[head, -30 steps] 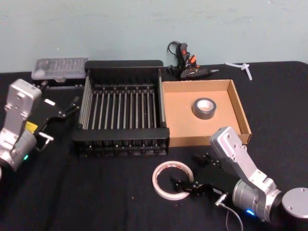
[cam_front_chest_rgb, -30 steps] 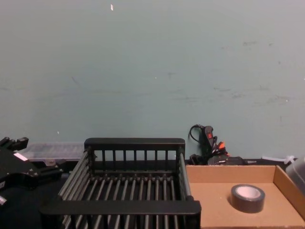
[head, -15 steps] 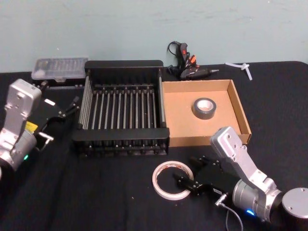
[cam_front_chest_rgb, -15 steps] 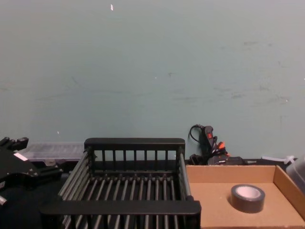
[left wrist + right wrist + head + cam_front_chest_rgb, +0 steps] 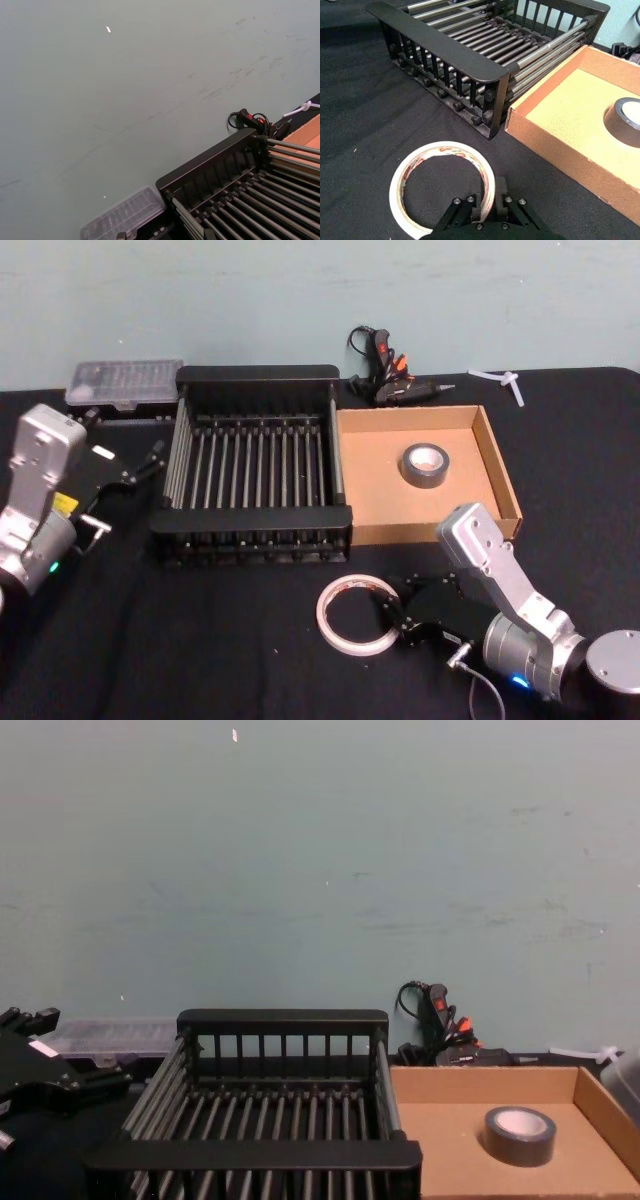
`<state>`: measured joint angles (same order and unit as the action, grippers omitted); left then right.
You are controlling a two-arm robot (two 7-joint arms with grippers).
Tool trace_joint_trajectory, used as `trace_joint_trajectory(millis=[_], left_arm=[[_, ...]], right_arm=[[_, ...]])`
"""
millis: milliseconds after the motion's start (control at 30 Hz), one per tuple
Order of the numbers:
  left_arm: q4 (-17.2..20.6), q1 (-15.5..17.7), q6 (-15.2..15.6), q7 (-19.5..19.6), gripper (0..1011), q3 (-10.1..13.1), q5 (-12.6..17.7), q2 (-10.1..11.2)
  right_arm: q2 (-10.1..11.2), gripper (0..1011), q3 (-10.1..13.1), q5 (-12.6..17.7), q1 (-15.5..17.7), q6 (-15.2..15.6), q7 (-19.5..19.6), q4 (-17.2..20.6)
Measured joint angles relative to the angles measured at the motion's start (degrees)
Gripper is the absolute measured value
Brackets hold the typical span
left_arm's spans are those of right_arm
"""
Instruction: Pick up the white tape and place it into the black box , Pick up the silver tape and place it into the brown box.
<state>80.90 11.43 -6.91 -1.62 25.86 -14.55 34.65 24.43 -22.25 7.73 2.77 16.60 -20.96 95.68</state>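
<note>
1. Since a second ago, the right gripper (image 5: pixel 392 617) has narrowed; its black fingers (image 5: pixel 470 207) now pinch the near right rim of the white tape (image 5: pixel 355 615), one inside the ring and one outside.
2. The white tape, a thin wide ring with red print inside, lies flat on the black counter (image 5: pixel 220 640), just in front of the black box (image 5: pixel 255 472) and the brown box (image 5: pixel 495 455).
3. The black box, a slatted crate, stands at the centre of the counter. The brown box touches its right side.
4. The silver tape (image 5: pixel 425 465) lies flat inside the brown box, near its middle.
5. The left gripper (image 5: pixel 150 462) hangs to the left of the black box, apart from it. Its fingers are wide apart.
6. Behind the boxes, near the wall, are a clear plastic case (image 5: pixel 125 382) on the left and a black glue gun (image 5: pixel 385 365) with a cord.
</note>
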Motion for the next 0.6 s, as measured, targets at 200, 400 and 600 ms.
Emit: trace_joint_trajectory(millis=[200, 400, 600], left_arm=[[0.0, 0.0, 0.0, 0.0, 1001, 0.0, 0.0, 0.0], [0.0, 0.01, 0.0, 0.0, 1001, 0.0, 0.0, 0.0], [0.0, 0.0, 0.0, 0.0, 1001, 0.0, 0.0, 0.0]], right_arm=[[0.0, 104, 0.0, 0.01, 0.0, -0.01, 0.0, 0.01], [0.0, 85, 0.01, 0.03, 0.0, -0.03, -0.01, 0.01], [0.17, 85, 0.6, 0.94, 0.26, -0.67, -0.67, 0.34]])
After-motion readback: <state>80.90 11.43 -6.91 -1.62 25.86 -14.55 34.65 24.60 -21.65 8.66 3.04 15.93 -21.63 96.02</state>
